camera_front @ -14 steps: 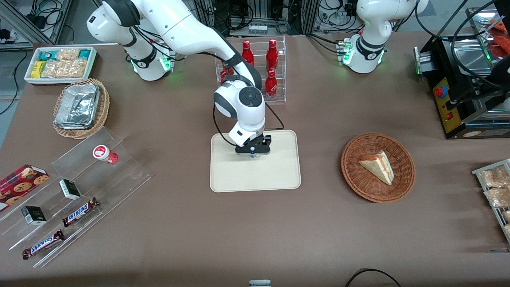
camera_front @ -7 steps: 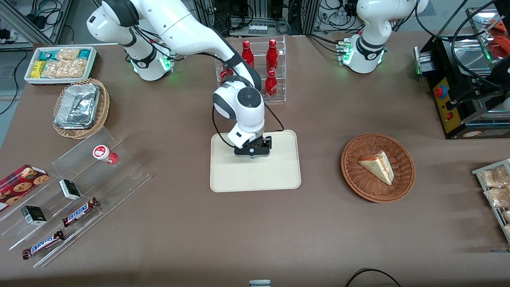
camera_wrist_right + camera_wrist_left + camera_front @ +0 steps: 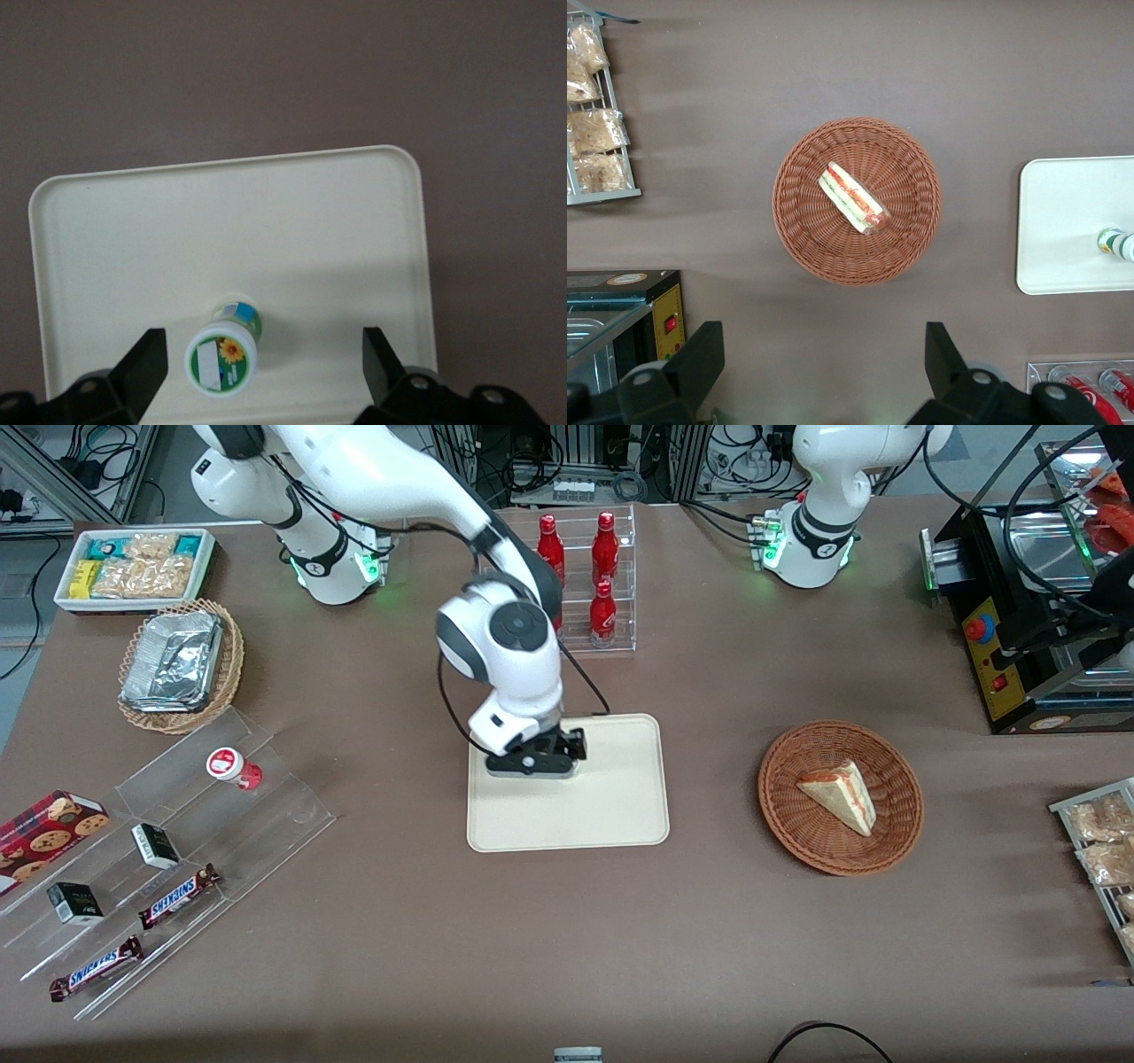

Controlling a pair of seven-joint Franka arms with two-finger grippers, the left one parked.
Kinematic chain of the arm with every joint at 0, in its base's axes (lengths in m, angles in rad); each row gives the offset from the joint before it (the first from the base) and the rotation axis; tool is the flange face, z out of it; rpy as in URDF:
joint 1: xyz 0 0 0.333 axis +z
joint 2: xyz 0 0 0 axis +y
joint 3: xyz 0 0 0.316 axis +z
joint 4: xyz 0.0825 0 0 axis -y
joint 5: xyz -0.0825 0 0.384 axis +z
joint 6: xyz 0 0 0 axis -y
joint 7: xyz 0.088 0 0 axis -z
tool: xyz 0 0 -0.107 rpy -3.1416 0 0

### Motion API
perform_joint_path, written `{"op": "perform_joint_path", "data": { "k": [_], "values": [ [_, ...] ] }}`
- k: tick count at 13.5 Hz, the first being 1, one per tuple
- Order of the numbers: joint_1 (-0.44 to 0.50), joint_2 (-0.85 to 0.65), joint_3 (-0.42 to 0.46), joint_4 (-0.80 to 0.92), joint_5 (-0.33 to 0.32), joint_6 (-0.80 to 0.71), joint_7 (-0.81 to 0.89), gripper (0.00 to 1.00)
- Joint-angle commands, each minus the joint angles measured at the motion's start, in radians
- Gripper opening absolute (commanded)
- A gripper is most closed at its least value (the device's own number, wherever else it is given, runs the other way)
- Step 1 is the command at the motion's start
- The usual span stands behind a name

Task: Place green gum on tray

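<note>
The green gum (image 3: 223,359), a small white bottle with a green-rimmed lid, stands on the cream tray (image 3: 266,230), near its edge. My right gripper (image 3: 263,365) is open and empty above it, with the bottle close to one finger (image 3: 142,365) and touching neither. In the front view the gripper (image 3: 532,765) hangs over the tray (image 3: 611,806) at the edge farther from the camera and hides the gum. The left wrist view also shows the gum (image 3: 1116,243) on the tray (image 3: 1067,212).
A clear rack of red bottles (image 3: 589,584) stands just past the tray, farther from the camera. A wicker basket with a sandwich (image 3: 840,797) lies toward the parked arm's end. A stepped acrylic rack (image 3: 168,841) with a red-lidded bottle (image 3: 232,767) and snacks lies toward the working arm's end.
My gripper has risen from the tray and shifted toward the working arm's end, leaving the gum standing on the tray.
</note>
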Motion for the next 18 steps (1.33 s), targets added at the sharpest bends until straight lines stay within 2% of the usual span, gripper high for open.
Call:
{"op": "perform_joint_path", "data": {
  "k": [1,3,4,7,10,13,15,18],
  "values": [
    [-0.074,-0.195,0.011,-0.067,0.050,-0.173,-0.136,0.98],
    [-0.169,-0.287,0.009,-0.067,0.127,-0.319,-0.277,0.98],
    [-0.226,-0.332,0.009,-0.067,0.138,-0.382,-0.349,0.98],
    [-0.385,-0.432,0.006,-0.065,0.133,-0.523,-0.555,0.98],
    [-0.534,-0.473,0.006,-0.044,0.126,-0.657,-0.653,0.98],
    [-0.648,-0.473,0.006,0.005,0.086,-0.690,-0.731,0.98],
    [-0.703,-0.469,0.006,0.048,0.083,-0.693,-0.739,0.99],
    [-0.754,-0.467,0.003,0.065,0.078,-0.693,-0.805,0.99]
  ]
}}
